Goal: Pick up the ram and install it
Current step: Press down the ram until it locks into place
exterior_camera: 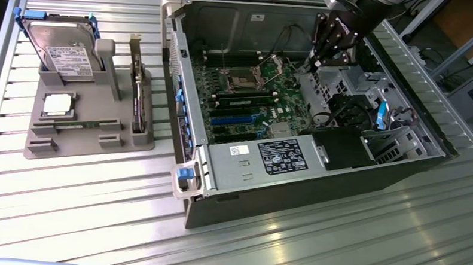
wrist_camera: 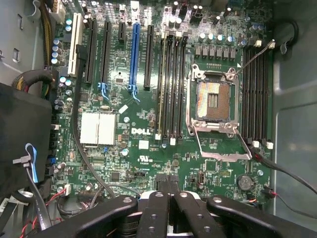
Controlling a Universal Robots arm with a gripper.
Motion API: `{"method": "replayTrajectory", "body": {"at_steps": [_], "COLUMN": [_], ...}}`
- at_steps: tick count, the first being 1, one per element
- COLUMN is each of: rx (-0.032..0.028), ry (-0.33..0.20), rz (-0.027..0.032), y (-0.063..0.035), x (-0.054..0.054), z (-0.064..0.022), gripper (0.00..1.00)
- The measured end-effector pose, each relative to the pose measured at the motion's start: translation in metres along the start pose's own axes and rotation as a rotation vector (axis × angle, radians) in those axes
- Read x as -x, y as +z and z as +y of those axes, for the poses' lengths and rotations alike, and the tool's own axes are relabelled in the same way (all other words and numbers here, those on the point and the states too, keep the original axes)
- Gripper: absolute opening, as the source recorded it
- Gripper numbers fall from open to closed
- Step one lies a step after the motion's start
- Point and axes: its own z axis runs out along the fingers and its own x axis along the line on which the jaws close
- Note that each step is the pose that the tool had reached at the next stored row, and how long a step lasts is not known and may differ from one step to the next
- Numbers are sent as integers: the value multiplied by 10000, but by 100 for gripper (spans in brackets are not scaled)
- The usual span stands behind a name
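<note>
The gripper (wrist_camera: pixel 172 184) is black, made of flat metal links with round rivets, and its two fingers are pressed together with nothing between them. In the exterior view it hangs over the far side of the open computer case (exterior_camera: pixel 218 185), above the motherboard (exterior_camera: pixel 254 100).

The ram (exterior_camera: pixel 135 89) is a long, thin green stick standing on its edge in a slot of the grey plastic holder (exterior_camera: pixel 85 135), at the exterior view's left, well apart from the gripper. The holder is matte, with blocky ribs and pockets. A hard drive (exterior_camera: pixel 62 50) with a shiny metal face and a white label leans in its back pocket, and a square silver processor chip (exterior_camera: pixel 57 104) lies flat in front of it.

The motherboard (wrist_camera: pixel 148 148) is green and crowded with small parts. It carries long, narrow black memory slots (wrist_camera: pixel 171 84) with white clips, a blue expansion slot (wrist_camera: pixel 133 54), a square metal processor socket (wrist_camera: pixel 213 101) with an open frame, and a pale ribbed heatsink (wrist_camera: pixel 97 128). Thin black cables (wrist_camera: pixel 277 171) cross near the socket.

The case has straight grey steel walls around the board, so the room inside is boxed on all sides and open only from above. A silver-grey power supply (exterior_camera: pixel 280 155) fills the near end. Everything stands on a table (exterior_camera: pixel 336 244) of ribbed, glossy aluminium profiles, with free surface between the holder and the case.
</note>
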Motion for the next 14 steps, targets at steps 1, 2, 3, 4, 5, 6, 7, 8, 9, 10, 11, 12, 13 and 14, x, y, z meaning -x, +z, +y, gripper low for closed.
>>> {"method": "replayTrajectory", "body": {"at_steps": [1, 2, 3, 4, 5, 6, 7, 8, 9, 10, 11, 12, 13, 14], "rx": [0, 0, 0, -1, 0, -46, -120, -249, -427, -636, -872, -1077, -1167, -1186], "ry": [1, 1, 1, 1, 1, 0, -4, -11, -21, -32, -43, -54, -59, -61], "rz": [-1, -1, -1, -1, -1, 0, 6, 18, 28, 41, 56, 70, 76, 77], "y": [0, 0, 0, 1, 0, 3, 4, 4, 6, 8, 10, 12, 13, 14], "x": [0, 0, 0, 0, 0, 0, 0, 0, 0, 0, 0, -1, -1, -1], "z": [0, 0, 0, 1, 1, 1, 1, 0, 0, 0, 0, 0, 0, 0], "gripper": [10, 10, 10, 10, 10, 10, 10, 10, 10, 10, 10, 10, 10, 10]}}
